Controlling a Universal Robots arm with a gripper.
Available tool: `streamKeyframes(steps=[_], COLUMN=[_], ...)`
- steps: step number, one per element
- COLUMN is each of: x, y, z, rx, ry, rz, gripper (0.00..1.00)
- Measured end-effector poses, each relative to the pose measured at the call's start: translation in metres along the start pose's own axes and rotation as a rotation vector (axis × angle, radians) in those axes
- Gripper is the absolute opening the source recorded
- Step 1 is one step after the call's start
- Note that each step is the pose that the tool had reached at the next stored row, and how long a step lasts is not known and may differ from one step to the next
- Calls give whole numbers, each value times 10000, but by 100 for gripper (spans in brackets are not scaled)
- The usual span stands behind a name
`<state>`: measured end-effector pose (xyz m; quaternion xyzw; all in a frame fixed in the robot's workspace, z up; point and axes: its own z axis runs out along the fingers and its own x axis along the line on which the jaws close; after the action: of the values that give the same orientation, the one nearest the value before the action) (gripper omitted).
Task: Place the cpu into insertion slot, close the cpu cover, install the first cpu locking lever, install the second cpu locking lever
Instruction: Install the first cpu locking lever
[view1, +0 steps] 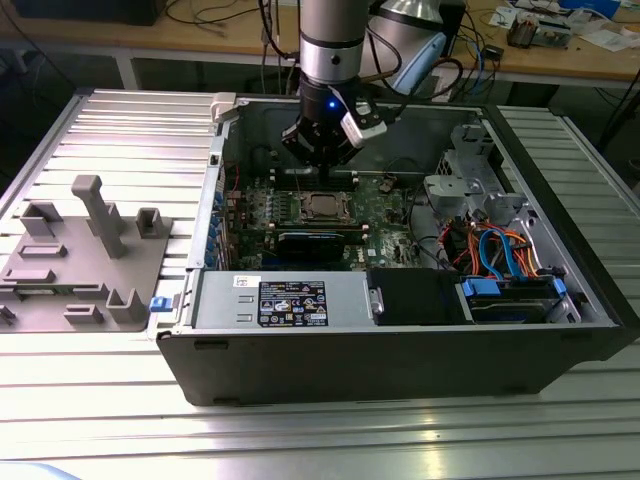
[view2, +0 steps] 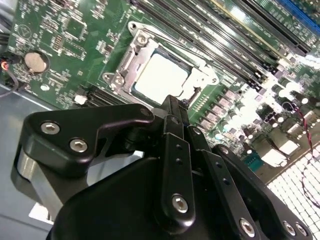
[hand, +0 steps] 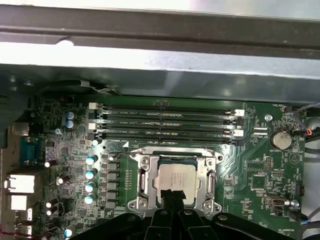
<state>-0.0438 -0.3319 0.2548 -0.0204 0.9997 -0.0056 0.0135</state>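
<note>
The cpu (hand: 176, 180) lies flat in the insertion slot (hand: 138, 204) on the green board, its silver top showing. The cpu cover (hand: 146, 176) lies down around the cpu, framing it through its window. My gripper (hand: 172, 196) hangs just above the socket's edge, fingers shut together with nothing visible between them. In the second wrist view the black fingertips (view2: 172, 107) end at the rim of the cpu cover (view2: 131, 70), beside the cpu (view2: 157, 80). In the exterior view the gripper (view1: 325, 165) reaches down into the open computer case, over the cpu (view1: 322, 206).
Long black memory slots (hand: 165, 122) run beside the socket and a coin battery (hand: 280, 139) sits on the board. The case holds a power supply (view1: 290, 300) and bundled cables (view1: 500, 250). A grey parts fixture (view1: 90, 250) stands at the exterior view's left.
</note>
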Motion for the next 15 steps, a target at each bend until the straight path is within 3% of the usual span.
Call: streamKeyframes(steps=[2, 11, 15], x=[29, 366, 440], y=[0, 14, 17], z=[-1, -10, -12], rx=[4, -42, -47], ry=[4, 3, 2], rz=[254, 256, 256], gripper=[11, 11, 11])
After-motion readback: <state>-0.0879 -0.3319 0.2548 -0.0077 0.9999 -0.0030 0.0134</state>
